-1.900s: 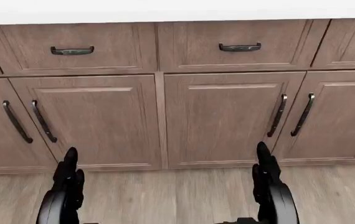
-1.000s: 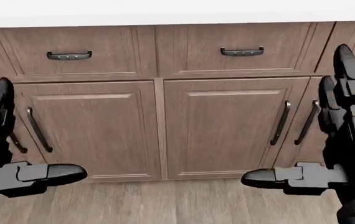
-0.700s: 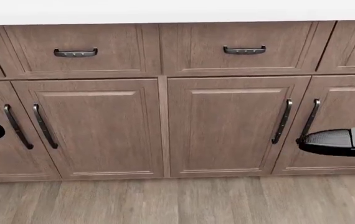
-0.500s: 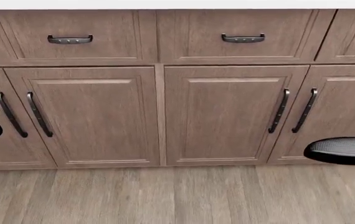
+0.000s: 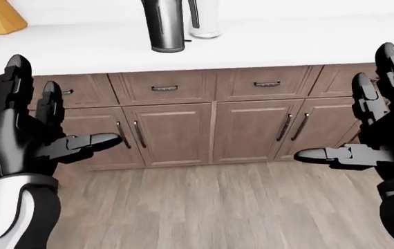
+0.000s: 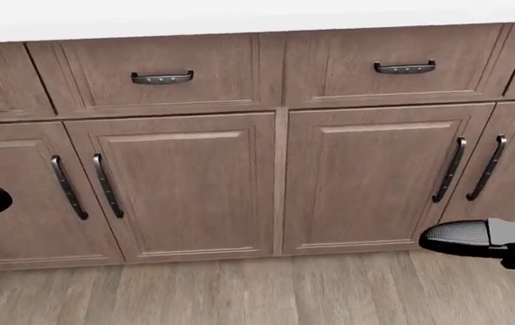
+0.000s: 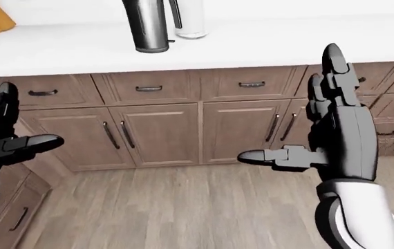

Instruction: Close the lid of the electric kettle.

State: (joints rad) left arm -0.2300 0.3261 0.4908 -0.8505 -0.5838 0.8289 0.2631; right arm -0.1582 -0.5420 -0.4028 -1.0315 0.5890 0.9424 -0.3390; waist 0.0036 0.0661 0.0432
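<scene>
In the left-eye view we see the dark steel electric kettle (image 5: 165, 26) on the white counter (image 5: 266, 41), top cut off, above brown wooden cabinets (image 5: 176, 132) and plank floor (image 5: 204, 207). Our left hand (image 5: 27, 129) and right hand (image 5: 376, 129) hold fingers spread, empty. The head view shows only cabinets; the right-eye view matches the left-eye one.

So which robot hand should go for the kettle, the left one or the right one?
Probably the left robot hand. The kettle stands on the white counter left of middle in the left-eye view, nearer that side than the right robot hand. Both are open, empty and above counter height.
</scene>
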